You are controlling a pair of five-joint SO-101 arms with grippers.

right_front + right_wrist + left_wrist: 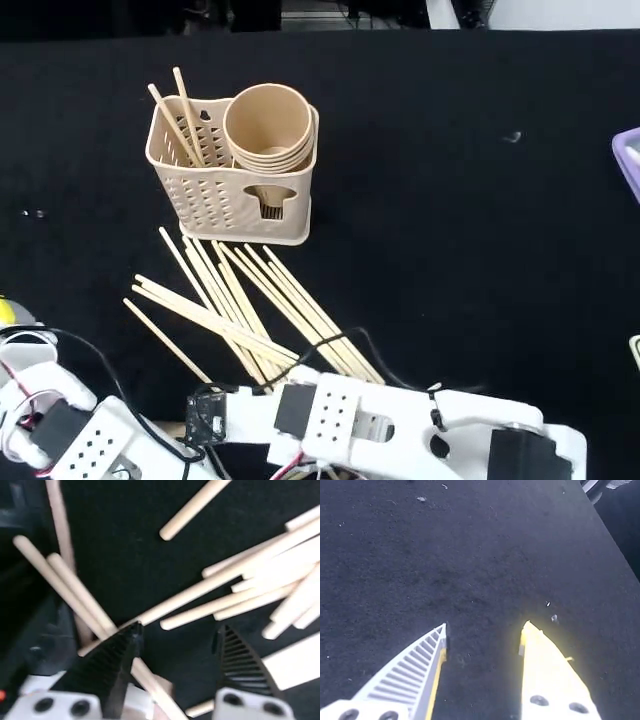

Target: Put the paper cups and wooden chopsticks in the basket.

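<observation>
Two pale wooden chopsticks (188, 110) already stand in the beige perforated plastic basket (215, 200), beside its stack of tan paper cups (268, 120). Right gripper (180, 630) hangs partly open, holding nothing, with loose chopsticks (200, 592) fanned just beneath its jaws and the basket well beyond. It looks lined up for a pick. Left gripper (485, 625) gapes empty over bare black cloth (470, 555), seemingly parked clear.

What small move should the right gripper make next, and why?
Probably lower the right gripper slightly and close on one stick: it hangs open above the loose chopsticks on the table, while the basket already holds the paper cups and two chopsticks.
</observation>
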